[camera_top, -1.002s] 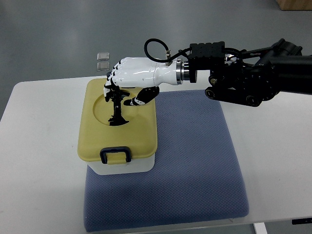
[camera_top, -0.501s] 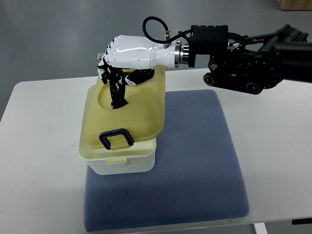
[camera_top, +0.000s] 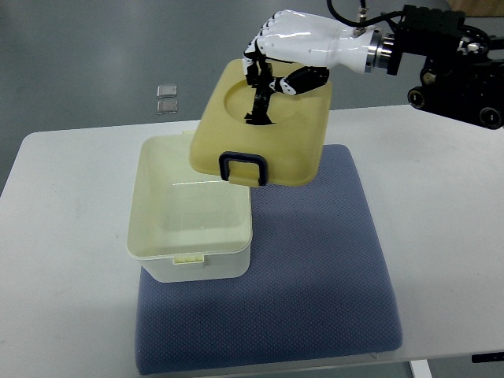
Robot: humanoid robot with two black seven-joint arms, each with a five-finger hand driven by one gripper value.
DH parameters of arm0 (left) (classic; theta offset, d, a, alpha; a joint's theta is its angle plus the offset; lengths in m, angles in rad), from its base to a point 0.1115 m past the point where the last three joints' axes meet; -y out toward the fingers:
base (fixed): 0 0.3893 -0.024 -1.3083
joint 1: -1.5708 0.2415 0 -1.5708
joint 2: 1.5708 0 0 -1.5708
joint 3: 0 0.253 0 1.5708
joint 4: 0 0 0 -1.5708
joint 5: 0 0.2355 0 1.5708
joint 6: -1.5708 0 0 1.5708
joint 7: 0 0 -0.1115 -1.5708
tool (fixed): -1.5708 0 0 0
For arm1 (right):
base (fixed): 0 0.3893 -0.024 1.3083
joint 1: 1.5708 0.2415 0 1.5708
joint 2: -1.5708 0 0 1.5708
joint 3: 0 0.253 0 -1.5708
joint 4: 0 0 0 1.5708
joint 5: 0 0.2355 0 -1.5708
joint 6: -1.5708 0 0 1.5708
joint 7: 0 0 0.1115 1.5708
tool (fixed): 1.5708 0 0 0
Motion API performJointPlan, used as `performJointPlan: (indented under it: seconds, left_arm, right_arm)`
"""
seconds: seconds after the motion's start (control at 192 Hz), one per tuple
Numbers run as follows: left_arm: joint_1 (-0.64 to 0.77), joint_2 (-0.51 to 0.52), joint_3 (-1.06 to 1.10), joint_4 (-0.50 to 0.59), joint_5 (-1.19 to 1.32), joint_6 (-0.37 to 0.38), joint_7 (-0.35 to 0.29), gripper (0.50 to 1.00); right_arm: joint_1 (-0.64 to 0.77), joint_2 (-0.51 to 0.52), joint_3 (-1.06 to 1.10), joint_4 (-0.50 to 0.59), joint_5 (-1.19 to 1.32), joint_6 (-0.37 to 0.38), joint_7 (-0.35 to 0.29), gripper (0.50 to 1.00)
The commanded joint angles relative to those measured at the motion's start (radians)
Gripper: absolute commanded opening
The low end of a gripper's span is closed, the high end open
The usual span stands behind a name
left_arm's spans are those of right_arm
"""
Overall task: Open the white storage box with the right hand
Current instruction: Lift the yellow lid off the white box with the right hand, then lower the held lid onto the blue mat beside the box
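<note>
- The right hand (camera_top: 279,59) is reaching in from the upper right of the frame, its white shell and black fingers (camera_top: 260,98) reaching into the round recess in the top of the yellow lid (camera_top: 264,134), gripping it.
- The yellow lid is hanging in the air at the upper middle of the frame, tilted, with its dark blue handle (camera_top: 242,168) pointing toward the lower edge of the picture.
- The lid is sitting clear of the white storage box (camera_top: 193,228); only its lower left corner is overlapping the box's upper right corner in the view.
- The white storage box is standing open at the centre left of the frame, its pale interior showing, with a small latch tab on its near rim.
- The box is resting on the left part of a blue mat (camera_top: 315,276), which is lying on the white table (camera_top: 63,276).
- The arm's black wrist and joint housing (camera_top: 449,63) are filling the upper right corner.
- Two small clear squares (camera_top: 166,98) are lying on the grey floor beyond the table, at the upper left.
- The left hand is not showing in the picture.
</note>
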Motion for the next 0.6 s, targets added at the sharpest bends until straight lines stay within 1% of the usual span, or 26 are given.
performJointPlan:
  seconds: [0.0, 0.099, 0.277, 0.428, 0.595]
  left_arm:
    - [0.0, 0.0, 0.0, -0.003, 0.0, 0.0, 0.0, 1.0]
    - [0.0, 0.0, 0.0, -0.006, 0.0, 0.0, 0.0, 1.0]
    - [0.0, 0.0, 0.003, -0.008, 0.0, 0.0, 0.0, 1.0]
    - [0.0, 0.0, 0.003, -0.011, 0.002, -0.001, 0.0, 1.0]
    - [-0.002, 0.0, 0.003, -0.011, 0.002, 0.0, 0.0, 1.0]
  right_arm:
    - [-0.05, -0.07, -0.001, 0.0, -0.005, -0.019, 0.0, 0.5]
    - [-0.097, -0.128, -0.013, 0.0, -0.006, -0.055, 0.0, 0.5]
    - [-0.186, -0.205, -0.013, -0.006, -0.009, -0.079, 0.0, 0.5]
    - [-0.255, -0.209, -0.014, -0.009, -0.012, -0.11, 0.0, 0.5]
    - [-0.327, -0.17, -0.013, -0.015, -0.012, -0.138, 0.0, 0.5]
